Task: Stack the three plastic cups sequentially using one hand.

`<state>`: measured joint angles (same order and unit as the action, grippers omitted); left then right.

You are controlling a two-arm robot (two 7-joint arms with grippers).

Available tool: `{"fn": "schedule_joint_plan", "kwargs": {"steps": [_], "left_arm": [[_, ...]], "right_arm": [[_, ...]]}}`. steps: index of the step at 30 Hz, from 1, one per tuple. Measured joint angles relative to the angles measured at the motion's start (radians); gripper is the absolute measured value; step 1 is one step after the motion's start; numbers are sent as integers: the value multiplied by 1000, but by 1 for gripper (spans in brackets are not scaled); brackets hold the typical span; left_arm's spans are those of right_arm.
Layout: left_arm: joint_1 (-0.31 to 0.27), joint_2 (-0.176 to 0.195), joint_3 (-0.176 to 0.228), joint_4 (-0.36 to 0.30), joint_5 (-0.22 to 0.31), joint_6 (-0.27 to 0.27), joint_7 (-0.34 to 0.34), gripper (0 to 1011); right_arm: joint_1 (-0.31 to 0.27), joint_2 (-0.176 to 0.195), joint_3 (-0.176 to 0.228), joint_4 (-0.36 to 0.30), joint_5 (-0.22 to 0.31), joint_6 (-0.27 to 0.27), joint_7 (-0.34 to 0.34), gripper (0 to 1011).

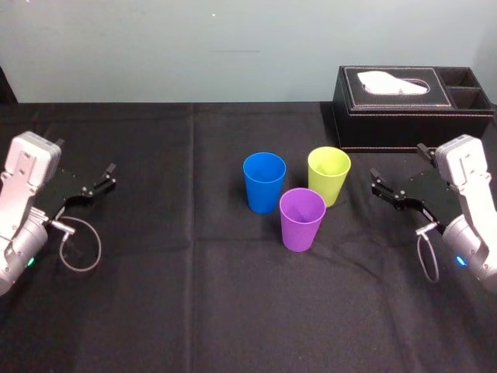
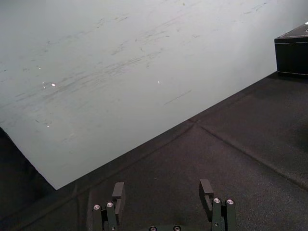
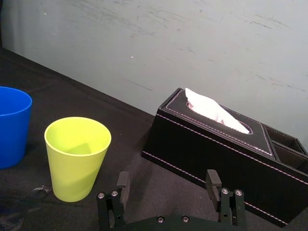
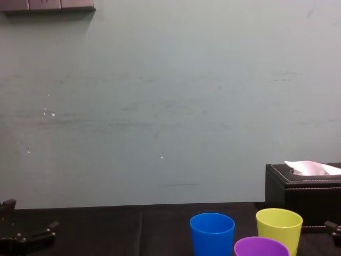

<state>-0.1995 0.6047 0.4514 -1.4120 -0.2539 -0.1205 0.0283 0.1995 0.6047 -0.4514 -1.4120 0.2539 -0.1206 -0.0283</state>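
Three cups stand upright and separate in the middle of the black table: a blue cup (image 1: 264,182) at the left, a yellow-green cup (image 1: 328,176) to its right, and a purple cup (image 1: 301,219) nearest me, in front of the other two. From the chest I see the blue cup (image 4: 212,233), yellow-green cup (image 4: 278,228) and purple cup (image 4: 261,247). My right gripper (image 1: 399,176) hovers open and empty to the right of the yellow-green cup (image 3: 77,158); its wrist view also shows the blue cup (image 3: 13,125). My left gripper (image 1: 99,180) rests open at the far left.
A black leather tissue box (image 1: 411,105) with a white tissue stands at the back right, just behind my right gripper; it also shows as the tissue box (image 3: 226,154). A pale wall (image 4: 170,106) closes off the table's far edge.
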Motion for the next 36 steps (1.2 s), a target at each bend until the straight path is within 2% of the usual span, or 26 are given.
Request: {"fn": "schedule_joint_plan", "kwargs": {"steps": [36], "left_arm": [[0,0,0,0,0,0,0,1011]], "right_arm": [[0,0,0,0,0,0,0,1003]]}}
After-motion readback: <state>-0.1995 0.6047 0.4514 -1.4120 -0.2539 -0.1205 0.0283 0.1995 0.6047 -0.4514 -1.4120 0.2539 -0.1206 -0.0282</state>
